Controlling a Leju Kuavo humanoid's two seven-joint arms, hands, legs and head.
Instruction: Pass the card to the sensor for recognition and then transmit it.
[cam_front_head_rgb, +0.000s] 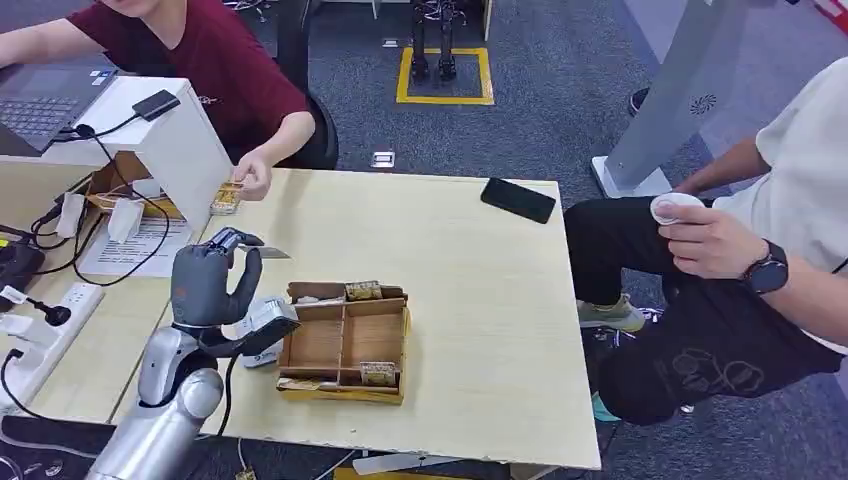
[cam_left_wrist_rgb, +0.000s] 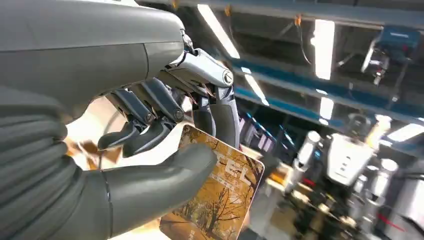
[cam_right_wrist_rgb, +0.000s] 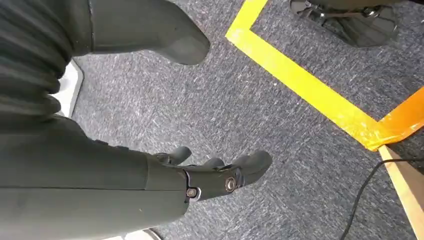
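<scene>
Card (cam_left_wrist_rgb: 215, 200) with an autumn-tree print sits pinched in the left hand (cam_front_head_rgb: 212, 285), the thick thumb pressing its face and the darker fingers (cam_left_wrist_rgb: 150, 132) curled behind it; in the head view its thin edge pokes out past the fingertips toward the right. That hand is raised above the worktop's left part, just left of a wooden tray (cam_front_head_rgb: 345, 345) divided into compartments, with small yellowish packets in its far and near compartments. A white device (cam_front_head_rgb: 262, 325) lies on the worktop beside the tray's left wall, below the hand. At the far-left corner stands a white box-like stand (cam_front_head_rgb: 170, 135) with a dark sensor pad (cam_front_head_rgb: 155, 104) on top and cables running from it. A person in a dark red shirt reaches a hand (cam_front_head_rgb: 250, 178) to the far-left edge. A black phone (cam_front_head_rgb: 517, 199) lies near the far-right corner. The right hand (cam_right_wrist_rgb: 215, 175) hangs over grey carpet beside yellow tape, fingers loosely apart, holding nothing.
</scene>
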